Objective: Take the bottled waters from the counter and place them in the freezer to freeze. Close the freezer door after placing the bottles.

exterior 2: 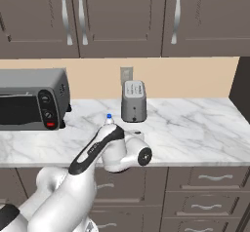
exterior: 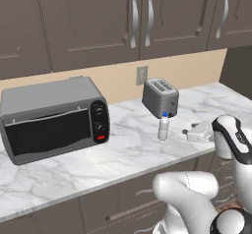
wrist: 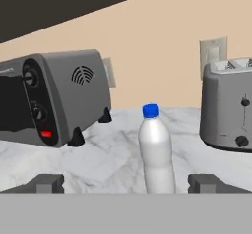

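Counter (exterior: 123, 149): polished white marble, grey veins. Bottle (wrist: 156, 152): smooth whitish plastic, glossy blue cap. Toaster (wrist: 229, 107): brushed grey metal, matt. Toaster oven (exterior: 51, 117): grey metal casing, dark glossy glass door. Cabinet handles (exterior: 134, 16): shiny silver metal.

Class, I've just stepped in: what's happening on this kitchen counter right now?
A white robot arm is reaching for a whitish blue-capped water bottle standing upright on the marble counter, between a toaster oven and a toaster. Its gripper is open, fingertips still short of the bottle, nothing held. No bottle has been moved yet.
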### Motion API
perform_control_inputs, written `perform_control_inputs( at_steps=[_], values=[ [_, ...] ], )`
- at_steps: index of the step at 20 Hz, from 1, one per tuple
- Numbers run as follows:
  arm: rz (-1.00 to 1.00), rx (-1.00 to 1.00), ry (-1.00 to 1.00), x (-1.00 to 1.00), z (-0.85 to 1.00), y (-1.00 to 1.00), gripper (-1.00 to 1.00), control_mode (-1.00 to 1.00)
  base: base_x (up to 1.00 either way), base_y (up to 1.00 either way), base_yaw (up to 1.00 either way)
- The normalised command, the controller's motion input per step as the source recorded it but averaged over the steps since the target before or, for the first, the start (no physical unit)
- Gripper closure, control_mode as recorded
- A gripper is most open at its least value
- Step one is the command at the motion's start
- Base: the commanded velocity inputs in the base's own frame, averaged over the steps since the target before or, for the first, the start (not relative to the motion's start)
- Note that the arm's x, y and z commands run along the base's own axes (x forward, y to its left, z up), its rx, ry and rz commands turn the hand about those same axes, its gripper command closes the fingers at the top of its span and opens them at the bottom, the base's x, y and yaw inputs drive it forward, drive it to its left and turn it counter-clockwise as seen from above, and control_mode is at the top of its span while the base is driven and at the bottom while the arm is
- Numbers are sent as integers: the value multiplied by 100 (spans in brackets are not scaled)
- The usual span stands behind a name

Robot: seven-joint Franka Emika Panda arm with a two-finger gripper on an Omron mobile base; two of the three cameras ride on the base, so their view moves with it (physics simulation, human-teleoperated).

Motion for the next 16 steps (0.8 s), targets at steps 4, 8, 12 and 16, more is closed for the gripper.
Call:
perform_control_inputs(
  at_steps=[4,8,12,16],
  values=[
    [0,0,0,40,-28,10,-100,-100,0,0,0],
    [0,0,-2,33,-18,8,-100,-100,0,0,0],
    [0,0,-5,22,-4,7,-100,-100,0,0,0],
    [-1,0,-1,16,-1,0,-100,-100,0,0,0]
  ],
)
